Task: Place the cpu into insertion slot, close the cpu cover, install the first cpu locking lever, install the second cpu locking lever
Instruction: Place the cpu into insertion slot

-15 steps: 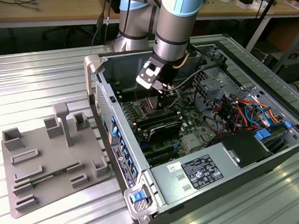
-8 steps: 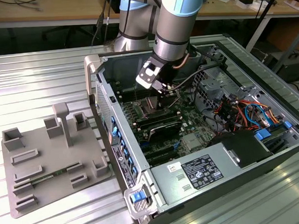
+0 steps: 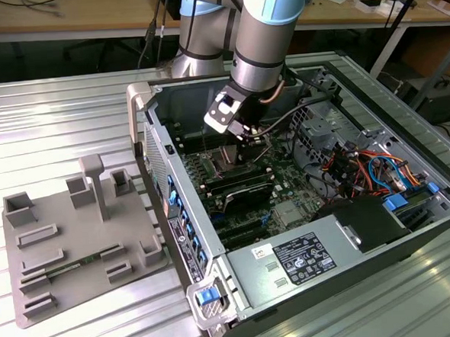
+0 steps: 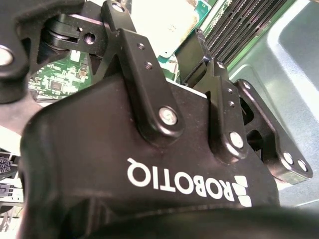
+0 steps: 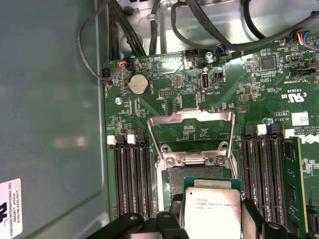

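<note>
Black gripper (image 5: 210, 226), fingers pinched on opposite edges of the cpu (image 5: 212, 206), holds the chip flat over the insertion slot (image 5: 182, 180), apparently for a straight drop-in; whether it is seated cannot be told. Hinged-up cpu cover (image 5: 192, 130) stands tilted back, leaving the socket open.

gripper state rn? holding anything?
Gripper: closed on the cpu, holding it over the insertion slot; the cpu cover is flipped open.
</note>
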### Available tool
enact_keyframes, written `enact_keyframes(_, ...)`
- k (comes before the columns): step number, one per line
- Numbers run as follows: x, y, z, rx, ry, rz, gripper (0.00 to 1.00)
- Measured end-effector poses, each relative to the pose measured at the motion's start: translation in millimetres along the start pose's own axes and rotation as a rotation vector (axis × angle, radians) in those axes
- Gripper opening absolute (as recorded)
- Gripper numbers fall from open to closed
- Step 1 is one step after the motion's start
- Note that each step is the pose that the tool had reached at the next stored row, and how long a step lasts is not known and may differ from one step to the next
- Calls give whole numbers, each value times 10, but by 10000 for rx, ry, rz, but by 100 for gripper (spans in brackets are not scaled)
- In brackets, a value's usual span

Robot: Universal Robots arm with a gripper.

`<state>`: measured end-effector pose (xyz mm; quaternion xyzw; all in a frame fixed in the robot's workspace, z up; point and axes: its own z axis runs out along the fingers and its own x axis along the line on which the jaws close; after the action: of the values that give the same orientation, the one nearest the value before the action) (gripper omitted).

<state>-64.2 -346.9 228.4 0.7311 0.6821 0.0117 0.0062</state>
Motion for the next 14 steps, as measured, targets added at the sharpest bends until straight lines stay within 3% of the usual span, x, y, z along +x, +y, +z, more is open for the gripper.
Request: enact_keyframes(14,0,0,1,-2,-6,242,55)
